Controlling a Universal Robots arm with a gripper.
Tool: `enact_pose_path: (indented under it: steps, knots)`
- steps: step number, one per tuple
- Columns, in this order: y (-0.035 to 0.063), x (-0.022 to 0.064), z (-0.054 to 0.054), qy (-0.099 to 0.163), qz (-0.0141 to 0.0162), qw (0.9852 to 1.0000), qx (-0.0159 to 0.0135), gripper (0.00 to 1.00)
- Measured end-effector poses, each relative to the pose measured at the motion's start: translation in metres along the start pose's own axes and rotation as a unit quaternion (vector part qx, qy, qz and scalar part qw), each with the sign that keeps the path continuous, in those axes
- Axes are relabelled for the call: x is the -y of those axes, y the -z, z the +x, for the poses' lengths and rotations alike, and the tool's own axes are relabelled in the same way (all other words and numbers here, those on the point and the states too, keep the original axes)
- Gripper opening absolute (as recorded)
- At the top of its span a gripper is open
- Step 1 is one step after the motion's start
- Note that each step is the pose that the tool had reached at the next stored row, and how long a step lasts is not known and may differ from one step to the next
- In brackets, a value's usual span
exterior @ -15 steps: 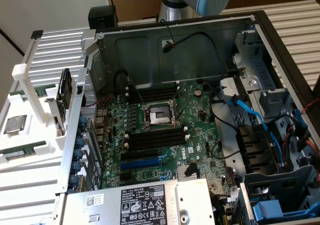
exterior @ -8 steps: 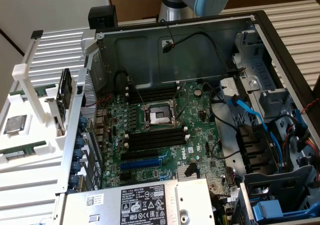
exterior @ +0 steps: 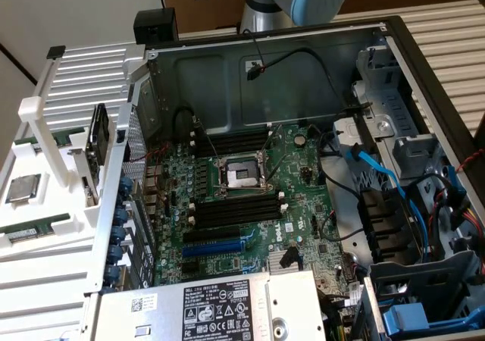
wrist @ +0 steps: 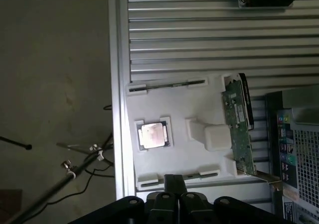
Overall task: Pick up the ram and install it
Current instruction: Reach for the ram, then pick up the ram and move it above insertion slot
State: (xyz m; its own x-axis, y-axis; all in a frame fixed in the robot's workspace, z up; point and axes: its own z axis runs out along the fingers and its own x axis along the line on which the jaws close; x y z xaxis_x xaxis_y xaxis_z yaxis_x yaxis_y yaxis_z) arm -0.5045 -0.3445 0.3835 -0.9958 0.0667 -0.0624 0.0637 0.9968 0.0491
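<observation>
White tray [wrist: 194,157]: ram [exterior: 34,229] lengthwise toward the computer case [exterior: 212,83]

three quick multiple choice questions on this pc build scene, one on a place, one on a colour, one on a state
1. Where does the silver-topped processor chip lie?
A) in a recess of the white holder
B) in the motherboard socket
C) on top of the power supply

2. What colour is the board of the ram?
A) red
B) green
C) yellow

3. How do the fingers stand?
A) wide open
B) clamped on a blue cable
C) shut, with nothing between them

Answers:
1 A: the wrist view shows the chip seated in a square recess of the holder.
2 B: the exterior view shows a green stick with a white label.
3 C: the wrist view shows the two fingers pressed together with nothing between them.
</observation>
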Motion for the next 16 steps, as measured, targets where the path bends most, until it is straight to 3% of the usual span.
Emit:
enact_pose_path:
  steps: [14, 16]
  knots:
    - [0.0000, 0.0000, 0.0000, 0.000, 0.0000, 1.0000, 0.0000, 0.10]
    - [0.0001, -0.0001, 0.0001, 0.010, -0.0006, 0.9999, -0.0004, 0.10]
